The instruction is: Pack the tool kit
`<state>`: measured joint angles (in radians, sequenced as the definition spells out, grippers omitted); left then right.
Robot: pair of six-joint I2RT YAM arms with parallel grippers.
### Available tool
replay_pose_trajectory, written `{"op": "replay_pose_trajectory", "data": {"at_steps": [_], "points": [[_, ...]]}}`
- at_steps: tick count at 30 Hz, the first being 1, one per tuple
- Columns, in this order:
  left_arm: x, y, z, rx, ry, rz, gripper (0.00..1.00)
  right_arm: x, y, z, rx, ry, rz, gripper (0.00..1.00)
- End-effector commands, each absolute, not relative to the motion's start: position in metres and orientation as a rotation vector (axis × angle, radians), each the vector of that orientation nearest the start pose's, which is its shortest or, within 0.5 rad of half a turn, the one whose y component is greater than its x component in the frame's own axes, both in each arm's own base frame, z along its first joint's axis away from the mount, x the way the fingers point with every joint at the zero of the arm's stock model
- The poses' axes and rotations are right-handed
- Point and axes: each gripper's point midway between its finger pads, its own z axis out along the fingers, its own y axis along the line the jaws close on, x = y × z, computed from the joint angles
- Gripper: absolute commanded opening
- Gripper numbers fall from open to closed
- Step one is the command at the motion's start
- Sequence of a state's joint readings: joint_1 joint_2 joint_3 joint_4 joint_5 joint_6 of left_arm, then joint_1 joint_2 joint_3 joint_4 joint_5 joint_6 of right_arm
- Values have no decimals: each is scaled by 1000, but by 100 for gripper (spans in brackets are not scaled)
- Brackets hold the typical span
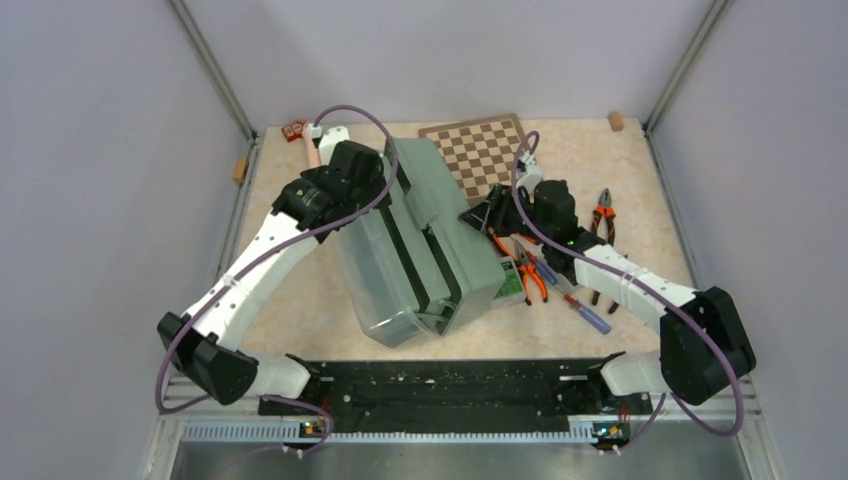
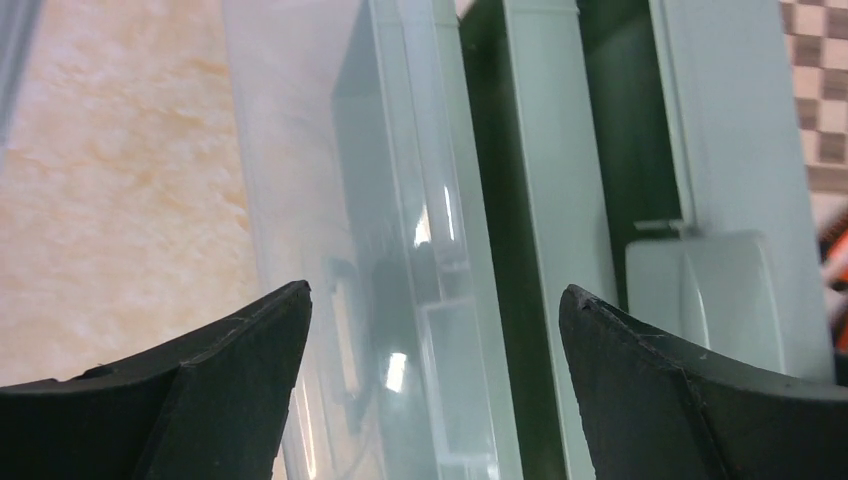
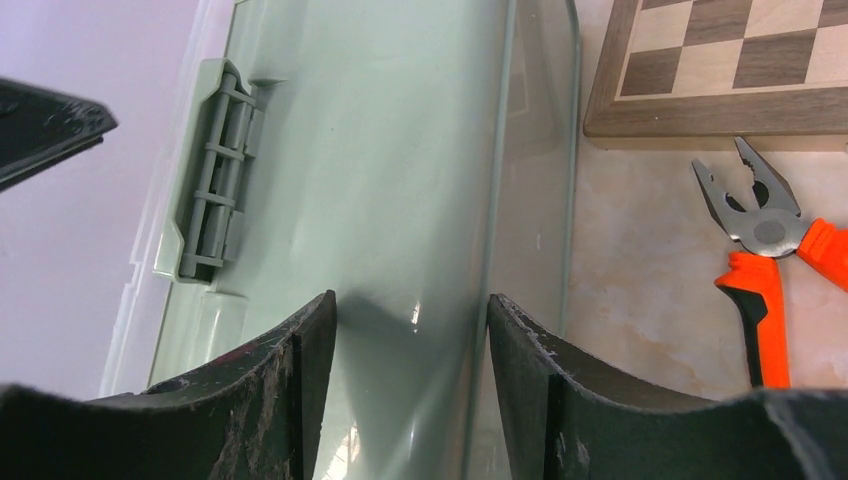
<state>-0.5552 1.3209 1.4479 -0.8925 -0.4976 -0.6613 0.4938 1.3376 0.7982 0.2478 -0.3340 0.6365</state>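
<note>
Right gripper [image 3: 410, 297] spread over toolbox [image 3: 380, 150]; left gripper [image 2: 435, 288] spread above lid [image 2: 330, 150]; screwdriver [image 1: 580, 303] visible only overhead.

The large plastic toolbox [image 1: 470, 250] is sage green, and its handled lid [image 1: 380, 275] is translucent, pale and a little milky. The wooden chessboard [image 1: 480, 150] carries a check pattern of brown and cream squares inside a brown frame. The pliers [image 3: 765, 270] have bright orange handles and a grey steel head. The screwdrivers [image 1: 578, 303] show blue and red. The table [image 1: 650, 180] is beige with a soft marble pattern. The left arm [image 1: 255, 265] and the right arm [image 1: 630, 285] are white and black, with purple cables [image 1: 350, 107].
</note>
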Motion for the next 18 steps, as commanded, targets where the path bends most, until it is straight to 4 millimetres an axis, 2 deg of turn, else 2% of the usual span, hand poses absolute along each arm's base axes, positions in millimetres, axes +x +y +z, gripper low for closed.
{"op": "replay_pose_trajectory", "data": {"at_steps": [1, 4, 9, 12, 18], "points": [[340, -103, 287, -378, 2116, 143, 97, 310, 270, 181, -194, 2050, 1077, 56], [356, -104, 285, -381, 2105, 192, 94, 308, 268, 191, -249, 2033, 1035, 55], [380, -107, 272, -394, 2133, 199, 86, 299, 257, 218, -348, 1957, 872, 55], [390, -112, 265, -385, 2150, 200, 83, 290, 252, 231, -414, 1924, 769, 55], [406, -110, 247, -404, 2187, 205, 72, 269, 254, 261, -574, 1792, 566, 55]]}}
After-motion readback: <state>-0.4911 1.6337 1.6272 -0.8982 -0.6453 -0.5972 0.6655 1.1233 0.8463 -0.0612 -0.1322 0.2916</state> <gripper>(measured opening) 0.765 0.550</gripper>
